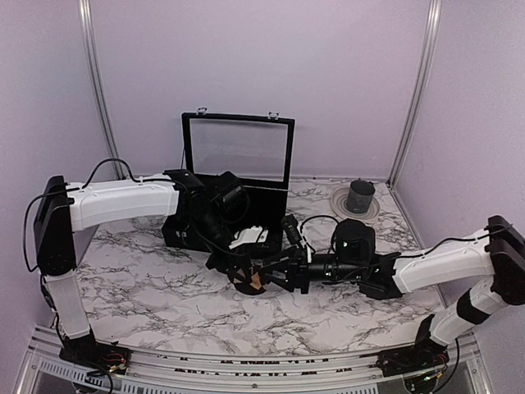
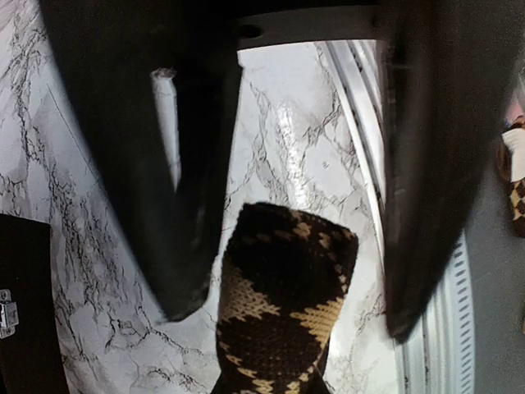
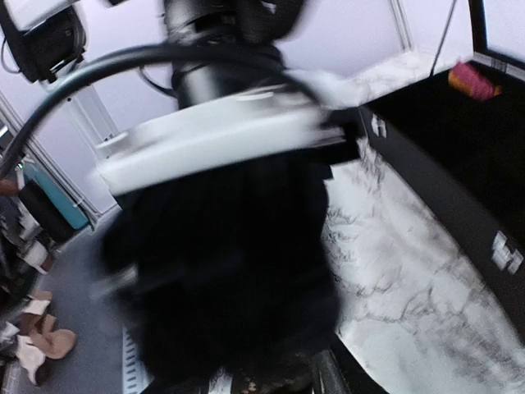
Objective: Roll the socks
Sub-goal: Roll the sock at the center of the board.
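The dark brown sock (image 1: 250,281) with tan argyle diamonds is held above the marble by my left gripper. In the left wrist view one end of this sock (image 2: 279,328) rises between the two dark fingers. My left gripper (image 1: 234,263) (image 2: 291,320) is closed on it, with a strip of marble showing on each side. My right gripper (image 1: 261,277) reaches in from the right at the same sock; its jaws are blurred and blocked by the left gripper's dark body (image 3: 230,271). A magenta and orange sock (image 3: 474,80) rests in the black case.
An open black case (image 1: 271,201) (image 3: 459,189) with its lid (image 1: 238,148) upright stands just behind the grippers. A grey cup (image 1: 360,195) on a round plate sits at the back right. The table's front rail (image 2: 369,123) runs close by.
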